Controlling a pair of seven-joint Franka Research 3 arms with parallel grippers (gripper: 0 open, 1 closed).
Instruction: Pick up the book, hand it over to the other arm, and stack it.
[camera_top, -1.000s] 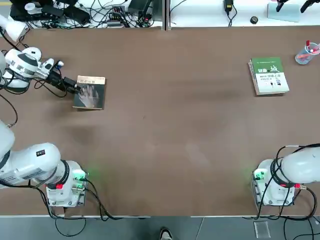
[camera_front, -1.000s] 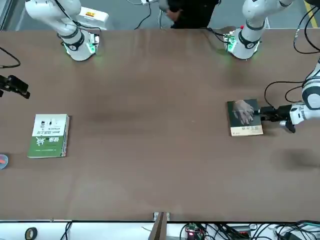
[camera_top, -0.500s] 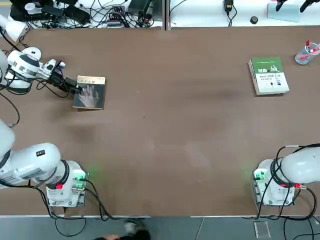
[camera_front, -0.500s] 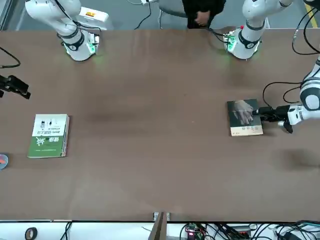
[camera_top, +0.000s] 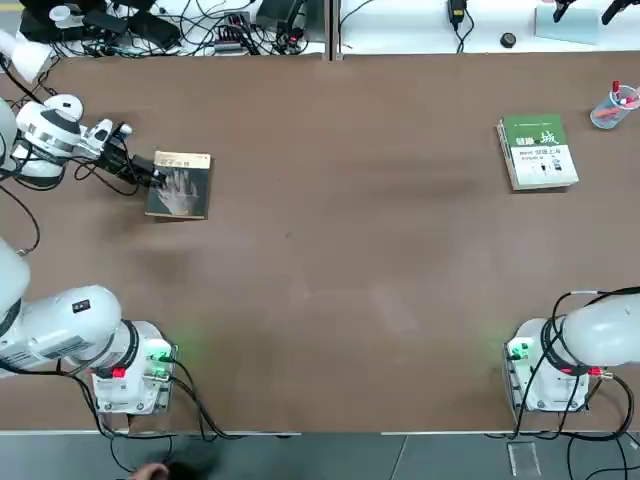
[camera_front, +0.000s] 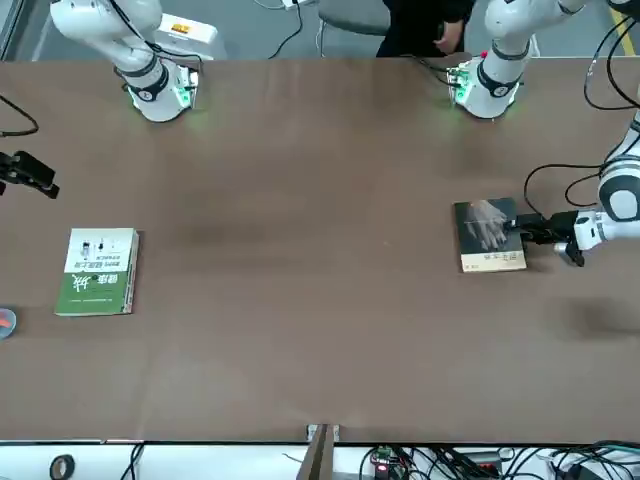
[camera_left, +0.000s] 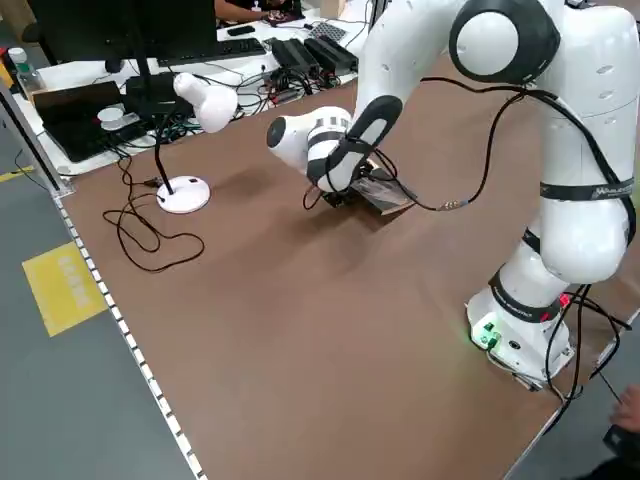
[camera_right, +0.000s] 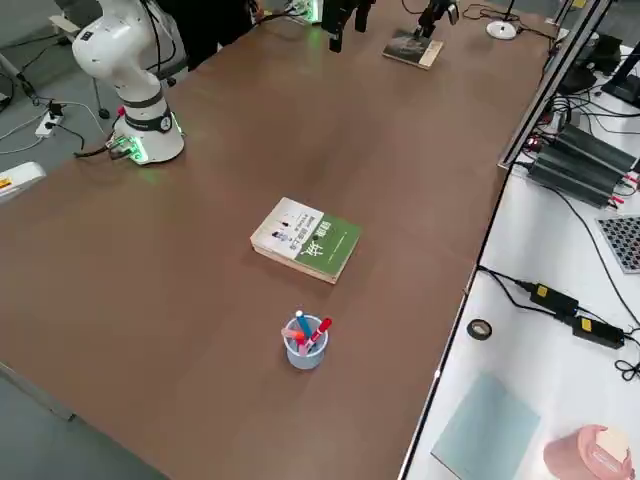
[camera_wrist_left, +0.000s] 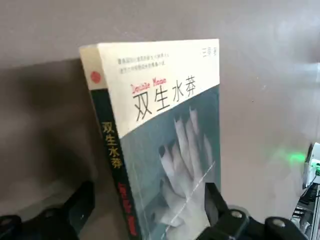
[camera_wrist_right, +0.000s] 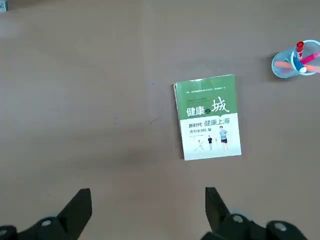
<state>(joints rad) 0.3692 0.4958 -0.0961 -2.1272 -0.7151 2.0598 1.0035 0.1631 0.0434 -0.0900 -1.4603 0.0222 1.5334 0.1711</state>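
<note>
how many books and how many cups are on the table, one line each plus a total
dark grey book with a hand picture: 1
green-and-white book: 1
pen cup: 1
total: 3, of which books: 2

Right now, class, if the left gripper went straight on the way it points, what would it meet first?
The left gripper, open at the table's left, would likely first meet the small paperback with a dark grey hand-image cover; whether it already touches is unclear.
</note>
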